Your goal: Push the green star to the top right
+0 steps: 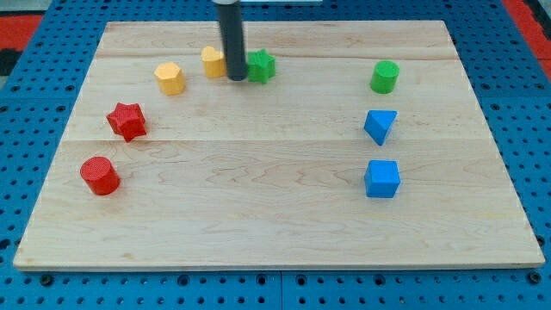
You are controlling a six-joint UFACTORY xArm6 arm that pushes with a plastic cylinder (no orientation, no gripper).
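The green star (262,65) lies on the wooden board (275,215) near the view's top, a little left of centre. My tip (237,78) stands right at the star's left side, touching or nearly touching it. A yellow block (213,61) sits just left of the rod, partly hidden by it. The board's top right corner lies far to the star's right.
A green cylinder (385,77) stands at the upper right. Below it are a blue triangular block (380,126) and a blue cube (381,179). A yellow hexagonal block (170,77), a red star (126,120) and a red cylinder (100,175) lie on the left.
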